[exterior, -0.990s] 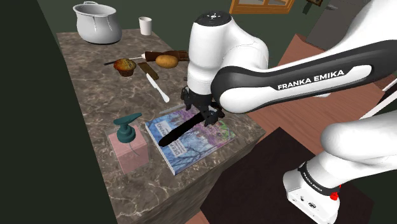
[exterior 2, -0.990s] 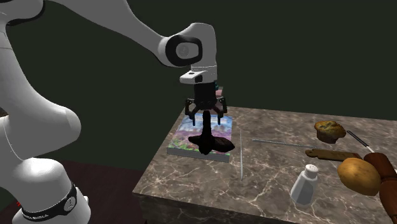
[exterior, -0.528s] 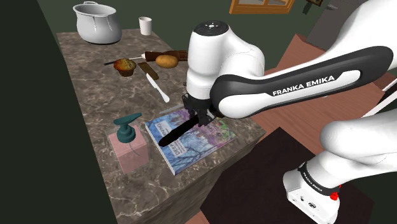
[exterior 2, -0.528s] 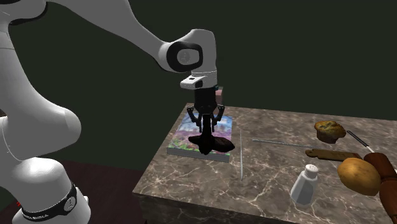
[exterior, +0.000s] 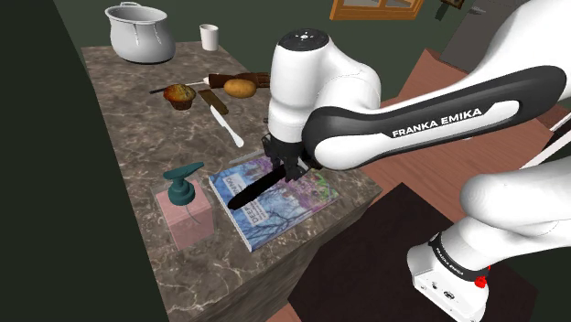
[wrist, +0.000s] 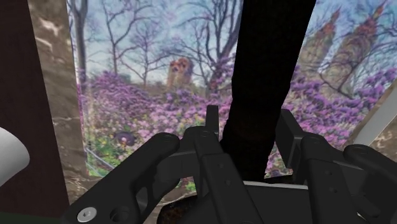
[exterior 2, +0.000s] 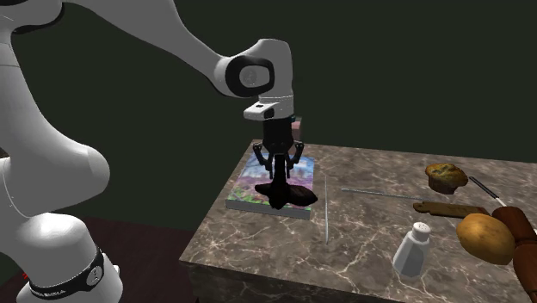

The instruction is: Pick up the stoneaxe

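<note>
since a second ago the fingers (exterior 2: 280,172) have dropped a little and drawn in from a spread stance; over the last half second nothing has shifted. they now pinch the handle of the stoneaxe (exterior: 249,194), a long all-black thing lying flat across the book (exterior: 297,203) with the purple-blossom cover. the book sits on the marbled surface (exterior: 137,128), just beside a pink soap dispenser (exterior: 183,209). the hand points straight down with the fingers set across the handle's width, which suits a slim bar lying flat. in the wrist view the handle (wrist: 267,76) runs away from the hand between the fingers, the cover behind it. the grip sits close to the broader head, well apart from the handle's free end. the axe rests on the book; the lift is not yet done.
</note>
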Action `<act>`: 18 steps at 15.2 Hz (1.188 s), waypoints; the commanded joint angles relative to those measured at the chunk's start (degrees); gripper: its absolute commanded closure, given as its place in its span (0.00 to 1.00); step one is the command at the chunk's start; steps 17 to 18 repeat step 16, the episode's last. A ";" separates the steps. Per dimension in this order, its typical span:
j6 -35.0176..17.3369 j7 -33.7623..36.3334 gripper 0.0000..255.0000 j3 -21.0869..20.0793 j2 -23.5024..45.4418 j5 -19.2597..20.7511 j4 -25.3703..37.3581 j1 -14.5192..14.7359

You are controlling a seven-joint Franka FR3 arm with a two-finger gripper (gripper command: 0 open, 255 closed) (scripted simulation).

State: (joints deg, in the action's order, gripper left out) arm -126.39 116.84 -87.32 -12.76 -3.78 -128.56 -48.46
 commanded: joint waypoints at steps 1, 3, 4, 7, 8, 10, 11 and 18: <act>1.16 -0.33 1.00 3.17 -0.26 -0.19 0.47 2.96; 2.72 -1.10 1.00 6.25 -1.06 -0.95 1.23 5.72; 3.50 -1.52 1.00 7.59 -1.51 -1.36 1.64 6.87; 5.87 -2.76 1.00 10.89 -2.90 -2.58 2.91 9.56; 6.66 -3.15 1.00 11.82 -3.35 -2.95 3.37 10.27; 8.24 -3.86 1.00 13.49 -4.18 -3.60 4.30 11.49; 9.03 -4.18 1.00 14.24 -4.56 -3.87 4.79 12.02; 11.50 -5.10 1.00 16.31 -5.65 -4.61 6.40 13.36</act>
